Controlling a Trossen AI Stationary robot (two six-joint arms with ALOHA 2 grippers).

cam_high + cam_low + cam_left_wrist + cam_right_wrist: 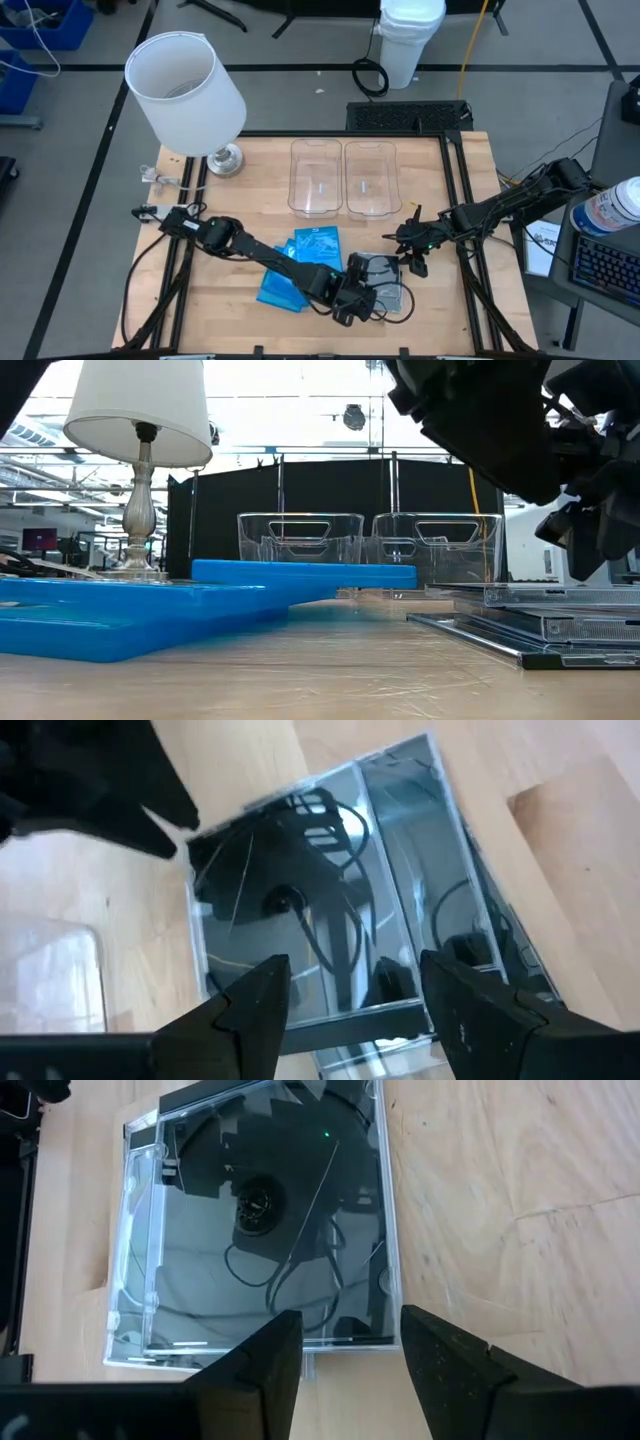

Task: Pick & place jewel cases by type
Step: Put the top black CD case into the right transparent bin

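Note:
Dark transparent jewel cases (385, 275) lie stacked flat on the table near its near edge, and also show in the low view (540, 622). Bright blue jewel cases (305, 262) lie overlapping just left of them, the top one propped on the others (300, 572). My left gripper (358, 300) is open above the near-left part of the dark stack (330, 900). My right gripper (412, 255) is open above the stack's far-right part (260, 1220). In both wrist views the fingers stand over a case's edge.
Two clear rectangular bins (319, 178) (370, 178) stand side by side at the table's far middle. A lamp with a white shade (185, 85) stands at the far left corner. Bare wood (230, 300) lies left of the blue cases, and cables run along the table's sides.

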